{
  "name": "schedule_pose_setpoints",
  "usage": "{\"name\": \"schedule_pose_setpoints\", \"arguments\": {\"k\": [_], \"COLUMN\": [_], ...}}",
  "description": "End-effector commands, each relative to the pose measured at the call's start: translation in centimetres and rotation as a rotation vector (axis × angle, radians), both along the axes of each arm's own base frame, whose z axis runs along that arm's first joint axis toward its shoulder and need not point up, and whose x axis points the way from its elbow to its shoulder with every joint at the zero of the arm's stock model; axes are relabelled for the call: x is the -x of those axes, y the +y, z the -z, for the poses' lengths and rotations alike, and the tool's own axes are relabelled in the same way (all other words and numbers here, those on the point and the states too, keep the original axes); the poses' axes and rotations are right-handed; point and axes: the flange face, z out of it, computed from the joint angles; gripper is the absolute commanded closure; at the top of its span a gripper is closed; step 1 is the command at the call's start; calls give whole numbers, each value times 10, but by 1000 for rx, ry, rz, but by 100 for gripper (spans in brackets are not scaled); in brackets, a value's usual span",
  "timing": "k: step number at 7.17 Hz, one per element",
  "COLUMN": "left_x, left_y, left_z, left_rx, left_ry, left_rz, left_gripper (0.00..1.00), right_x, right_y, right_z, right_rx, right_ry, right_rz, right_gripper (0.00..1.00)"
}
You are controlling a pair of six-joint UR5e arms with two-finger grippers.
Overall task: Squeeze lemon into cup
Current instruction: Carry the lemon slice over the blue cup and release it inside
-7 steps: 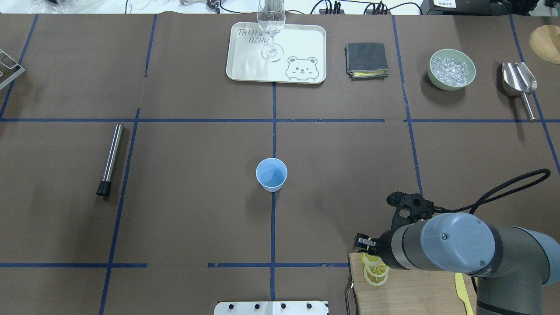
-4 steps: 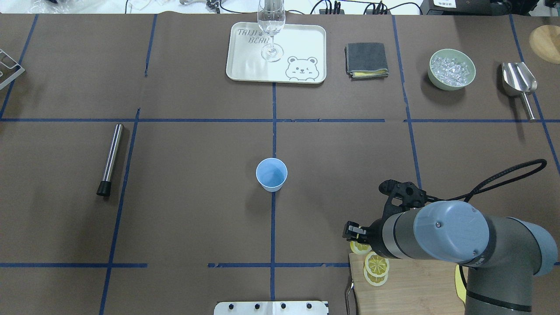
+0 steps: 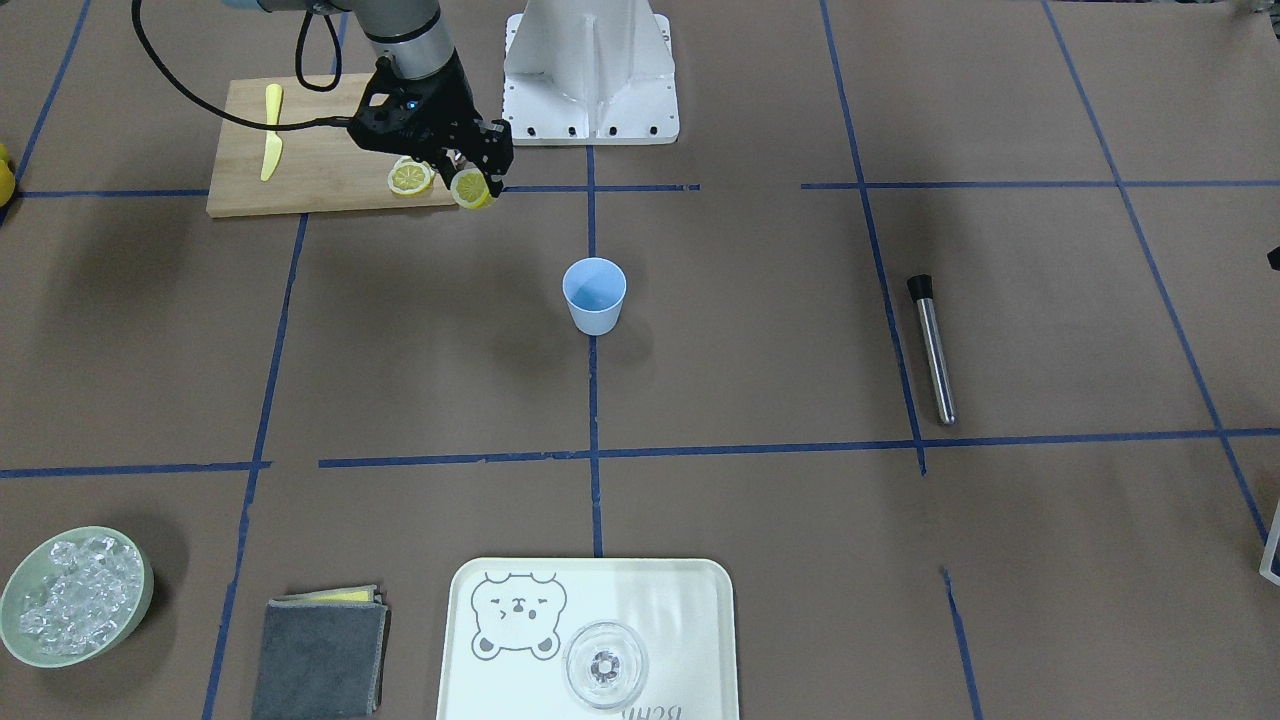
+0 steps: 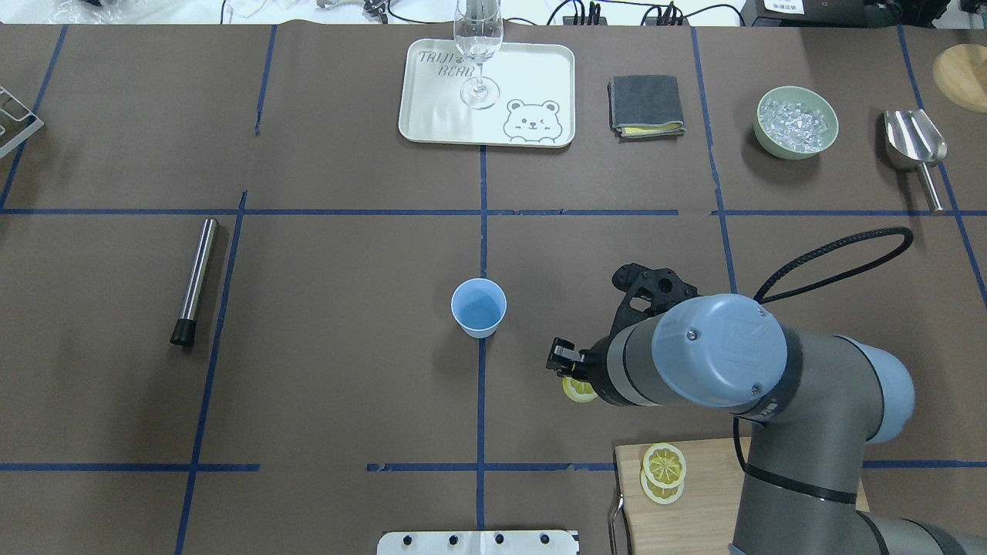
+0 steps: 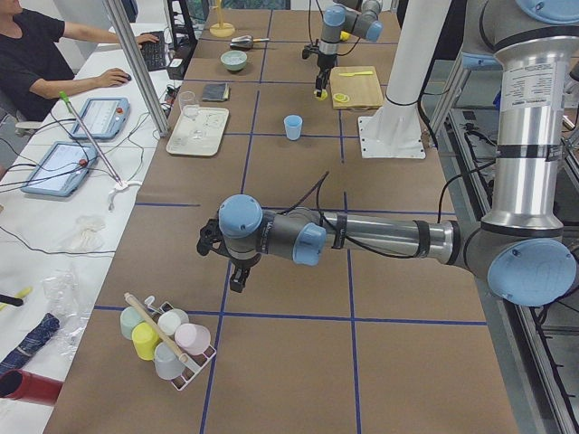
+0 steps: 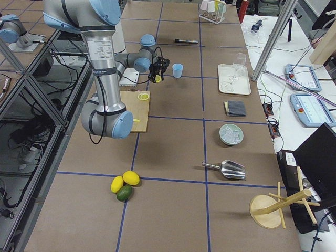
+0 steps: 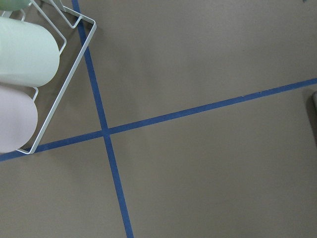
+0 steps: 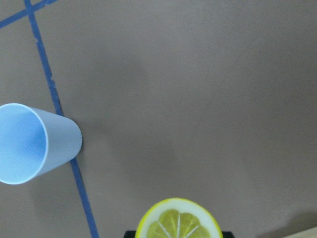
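Note:
The light blue cup (image 4: 479, 307) stands upright at the table's middle; it also shows in the front view (image 3: 594, 294) and at the left of the right wrist view (image 8: 29, 144). My right gripper (image 4: 572, 376) is shut on a lemon slice (image 4: 577, 390) and holds it above the table, to the right of the cup and apart from it. The held slice also shows in the front view (image 3: 469, 188) and the right wrist view (image 8: 178, 221). Two more slices (image 4: 664, 472) lie on the wooden cutting board (image 4: 702, 509). My left gripper (image 5: 238, 277) hovers over bare table far to the left; I cannot tell whether it is open or shut.
A tray (image 4: 432, 116) with a clear glass (image 4: 478, 46), a grey cloth (image 4: 646, 105), a green bowl of ice (image 4: 796, 122) and a metal scoop (image 4: 916, 150) stand along the far side. A steel rod (image 4: 194, 280) lies at the left. A yellow knife (image 3: 270, 140) lies on the board. A cup rack (image 7: 29, 74) is near the left gripper.
My right gripper has lifted one lemon slice off the cutting board and carried it left and forward, toward the cup. The cup has not moved.

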Motion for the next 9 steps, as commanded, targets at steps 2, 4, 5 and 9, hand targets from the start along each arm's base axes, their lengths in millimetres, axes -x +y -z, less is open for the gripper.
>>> {"name": "schedule_pose_setpoints", "arguments": {"k": [2, 4, 5, 9], "left_x": [0, -1, -1, -1], "left_y": [7, 7, 7, 7], "left_z": [0, 1, 2, 4], "left_rx": [1, 1, -1, -5], "left_ry": [7, 6, 6, 8], "left_rz": [-2, -2, -2, -2], "left_gripper": [0, 0, 0, 0], "right_x": [21, 37, 46, 99], "right_y": [-43, -72, -84, -114], "right_z": [37, 53, 73, 97], "right_rx": [-21, -23, -29, -10], "right_ry": [-13, -10, -26, 16], "right_rz": [-71, -103, -114, -123], "right_gripper": [37, 36, 36, 34]}}
